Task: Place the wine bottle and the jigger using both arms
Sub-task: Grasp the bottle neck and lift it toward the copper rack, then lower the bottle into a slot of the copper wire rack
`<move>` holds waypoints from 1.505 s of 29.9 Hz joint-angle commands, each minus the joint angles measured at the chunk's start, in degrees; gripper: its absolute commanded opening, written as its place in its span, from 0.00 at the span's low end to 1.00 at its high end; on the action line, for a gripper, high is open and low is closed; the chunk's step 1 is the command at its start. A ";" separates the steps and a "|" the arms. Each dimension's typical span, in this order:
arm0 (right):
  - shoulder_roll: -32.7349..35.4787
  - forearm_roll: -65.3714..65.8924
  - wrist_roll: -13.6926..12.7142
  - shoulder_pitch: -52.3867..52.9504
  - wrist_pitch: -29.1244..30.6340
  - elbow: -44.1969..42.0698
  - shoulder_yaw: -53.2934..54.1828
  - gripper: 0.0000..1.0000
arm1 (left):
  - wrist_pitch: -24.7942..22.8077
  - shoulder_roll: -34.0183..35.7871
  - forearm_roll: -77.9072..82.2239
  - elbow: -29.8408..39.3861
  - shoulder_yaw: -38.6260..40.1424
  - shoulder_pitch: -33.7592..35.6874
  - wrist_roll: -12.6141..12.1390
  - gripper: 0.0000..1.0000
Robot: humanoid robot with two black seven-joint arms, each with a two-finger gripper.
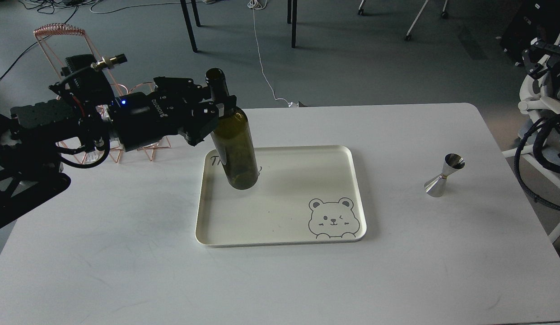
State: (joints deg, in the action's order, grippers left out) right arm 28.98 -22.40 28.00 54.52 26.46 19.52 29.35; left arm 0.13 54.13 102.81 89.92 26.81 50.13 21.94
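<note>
Between the clenched fingers of the level black left pincer [219,110], the tall olive-green glass wine bottle [234,140] stands nearly upright, neck up, base over the cream tray [280,225]

Olive-green wine bottle [235,149], steel jigger [444,175], cream tray [280,241] with bear drawing, white table [126,253].

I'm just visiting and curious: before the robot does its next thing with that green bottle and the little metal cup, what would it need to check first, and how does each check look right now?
1. Left gripper closed on the wine bottle at its shoulder: ok.
2. Bottle over the tray, near its back left corner: ok.
3. Bottle base resting on the tray: cannot tell.
4. Bottle upright: not ok, it leans slightly.
5. Jigger standing upright on the table, right of the tray: ok.
6. Right gripper ready for the jigger: cannot tell, it is out of view.
</note>
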 commanded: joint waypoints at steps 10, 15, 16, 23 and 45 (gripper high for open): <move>0.81 -0.01 0.00 0.15 -0.01 0.08 -0.08 0.99 | -3.65 13.29 -11.48 -3.68 -0.01 7.16 4.08 0.10; 0.90 0.08 0.00 0.76 -0.01 0.08 -0.35 0.99 | -3.83 12.58 -11.75 -12.03 -0.54 10.25 4.17 0.09; 0.90 0.08 0.00 0.85 -0.01 0.08 -0.35 0.99 | -3.83 12.50 -11.67 -13.78 -0.71 10.25 4.17 0.09; 0.90 0.08 0.00 0.85 -0.01 0.08 -0.35 0.99 | -3.74 10.74 -10.61 -20.12 -2.20 9.63 4.43 0.09; 0.90 0.08 0.00 0.68 -0.01 -0.01 -0.35 0.99 | -3.30 4.23 -8.41 -28.30 -3.70 9.72 4.96 0.09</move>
State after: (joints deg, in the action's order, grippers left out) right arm 29.81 -22.32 28.00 55.15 26.46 19.57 29.00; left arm -3.04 58.46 94.19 61.85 23.19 59.92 26.78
